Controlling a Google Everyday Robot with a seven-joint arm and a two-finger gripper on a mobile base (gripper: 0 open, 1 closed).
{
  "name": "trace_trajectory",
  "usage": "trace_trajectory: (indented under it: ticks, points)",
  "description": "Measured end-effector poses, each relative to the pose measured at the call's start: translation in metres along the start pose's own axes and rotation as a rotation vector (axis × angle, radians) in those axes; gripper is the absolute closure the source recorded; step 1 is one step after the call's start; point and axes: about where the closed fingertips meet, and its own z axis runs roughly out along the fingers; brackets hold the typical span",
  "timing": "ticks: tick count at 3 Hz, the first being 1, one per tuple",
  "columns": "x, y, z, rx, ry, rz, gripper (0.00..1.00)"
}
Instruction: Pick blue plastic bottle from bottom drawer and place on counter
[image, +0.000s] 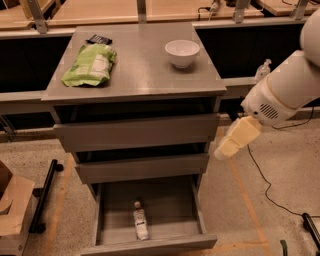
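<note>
The bottom drawer (170, 210) stands open nearest the camera. The blue plastic bottle (140, 222) lies on its grey floor, left of centre, white cap pointing to the back. Higher up and well apart from it, the gripper (236, 139) hangs in the air just right of the cabinet, a little above the height of the counter, holding nothing; whether it is wide or narrow cannot be told. Beyond, the counter (140, 70) carries a green bag (91, 65) at left, a white bowl (182, 52) at right and a small dark packet (99, 39) behind the bag.
</note>
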Motion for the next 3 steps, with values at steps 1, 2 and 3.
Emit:
trace_trajectory:
  ticks: [1,2,3]
  points:
    - [-0.0179,0.0086,0.0607,-0.079,-0.096,0.117,0.00]
    - [-0.0234,0.0039,0.0597,-0.060,-0.115,0.116,0.00]
    - [-0.0219,0.0038,0.0622,-0.049,-0.093,0.117,0.00]
